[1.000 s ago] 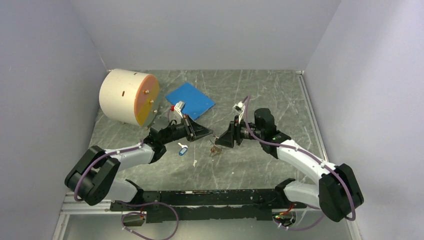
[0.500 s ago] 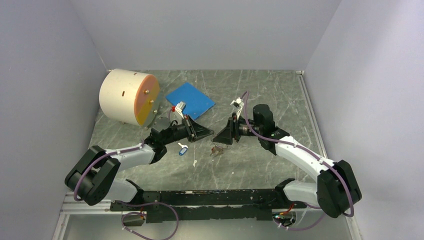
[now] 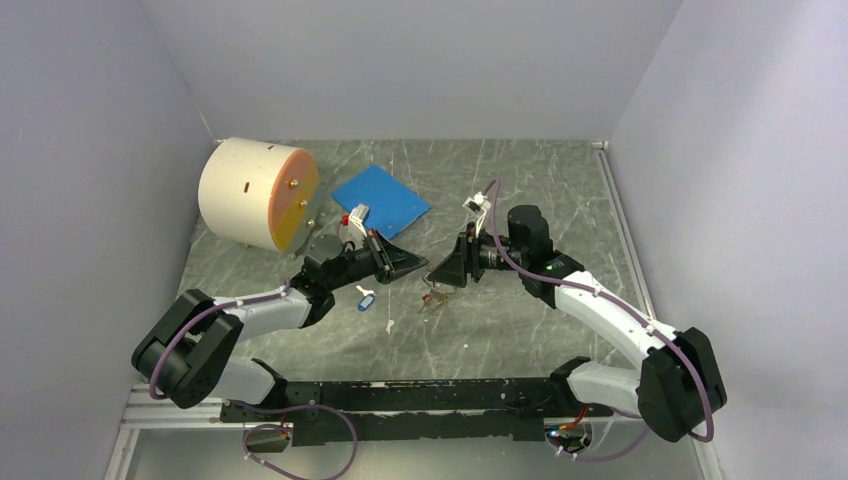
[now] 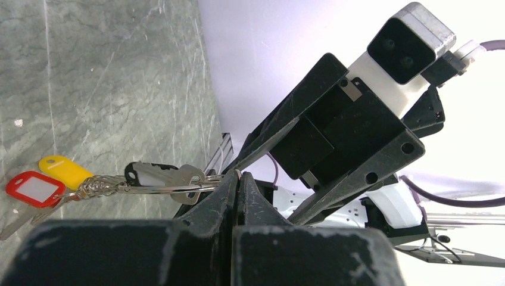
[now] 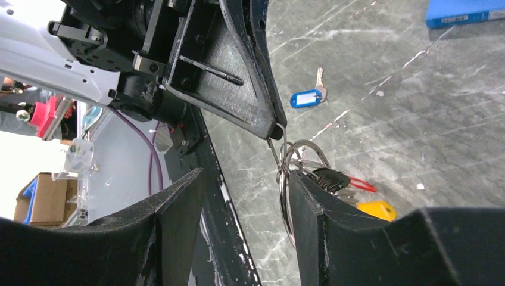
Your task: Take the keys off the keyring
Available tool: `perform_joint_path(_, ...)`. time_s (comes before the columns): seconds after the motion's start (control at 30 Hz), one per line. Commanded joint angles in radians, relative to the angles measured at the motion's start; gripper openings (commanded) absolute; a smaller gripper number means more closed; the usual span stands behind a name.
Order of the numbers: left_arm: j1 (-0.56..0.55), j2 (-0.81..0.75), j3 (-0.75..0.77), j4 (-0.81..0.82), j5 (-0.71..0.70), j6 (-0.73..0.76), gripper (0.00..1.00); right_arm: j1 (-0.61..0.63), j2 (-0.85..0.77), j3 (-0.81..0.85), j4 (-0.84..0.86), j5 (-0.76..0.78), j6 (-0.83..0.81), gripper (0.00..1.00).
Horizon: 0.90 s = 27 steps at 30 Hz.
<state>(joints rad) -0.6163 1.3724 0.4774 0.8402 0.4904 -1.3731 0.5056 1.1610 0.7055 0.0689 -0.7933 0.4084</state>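
Left gripper (image 4: 238,179) clenches the thin silver wire keyring (image 4: 172,190); its light, slippery black-headed and red-tagged keys (image 4: 159,175) dangle at nine o'clock. The released right gripper (image 5: 245,177) should pinch a key head.

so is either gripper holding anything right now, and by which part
The left gripper is shut on the keyring, pinching its thin wire, with the keys dangling from it. The right gripper is open and holds nothing.
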Motion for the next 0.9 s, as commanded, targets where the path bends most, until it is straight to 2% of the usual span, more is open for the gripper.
perform_joint_path(0.0,-0.003,0.01,0.01,0.045,-0.02,-0.03,0.03,0.003,-0.006,0.043,-0.021,-0.021,-0.023,0.55)
perform_joint_path(0.4,-0.002,0.009,0.016,0.025,-0.04,-0.04,0.03,0.006,-0.025,0.068,-0.213,0.051,-0.104,0.54)
perform_joint_path(0.63,-0.003,0.022,0.009,0.051,-0.047,-0.064,0.03,0.005,-0.012,0.044,-0.147,0.015,-0.074,0.55)
perform_joint_path(0.87,-0.009,0.006,0.007,0.035,-0.058,-0.055,0.03,0.005,0.023,0.018,0.017,-0.03,0.012,0.54)
